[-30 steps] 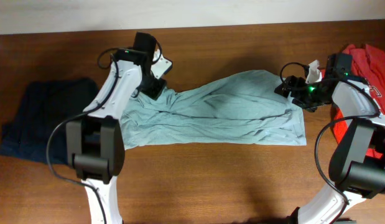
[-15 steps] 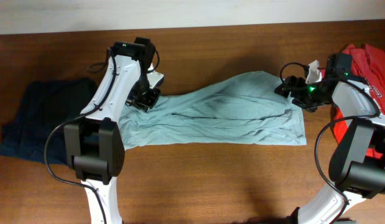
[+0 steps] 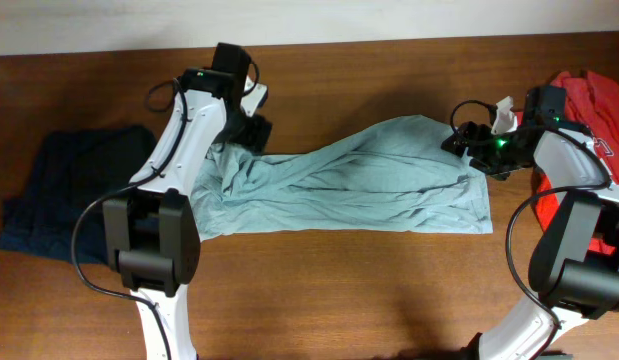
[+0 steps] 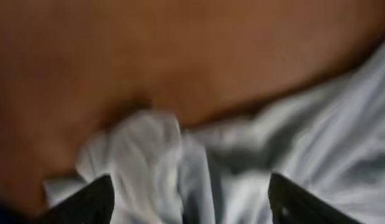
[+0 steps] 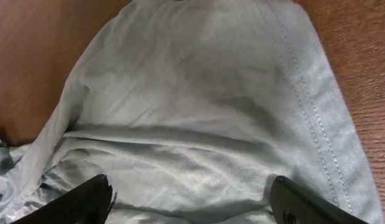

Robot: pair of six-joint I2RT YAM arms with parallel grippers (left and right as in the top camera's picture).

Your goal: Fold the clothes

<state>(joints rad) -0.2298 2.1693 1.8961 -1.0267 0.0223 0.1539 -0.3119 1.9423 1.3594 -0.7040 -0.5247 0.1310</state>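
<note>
The pale teal T-shirt point(image 3: 359, 180) lies stretched across the middle of the wooden table, rumpled at its left end. My left gripper point(image 3: 251, 135) sits at the shirt's upper left end. In the blurred left wrist view its jaws stand wide apart point(image 4: 189, 202) with bunched teal cloth point(image 4: 155, 149) under and between them. My right gripper point(image 3: 467, 145) rests at the shirt's upper right corner. In the right wrist view it is open point(image 5: 192, 202) over the shirt's cloth point(image 5: 198, 93), with a stitched hem point(image 5: 304, 93) running on the right.
A dark navy garment point(image 3: 74, 190) lies in a heap at the table's left. A red shirt point(image 3: 594, 115) lies at the right edge behind my right arm. Bare wood point(image 3: 339, 290) runs along the front of the table.
My left gripper dipped down-left onto the shirt, then came back up-right. The shirt's left end is now more bunched, with long folds. The right arm has not moved.
</note>
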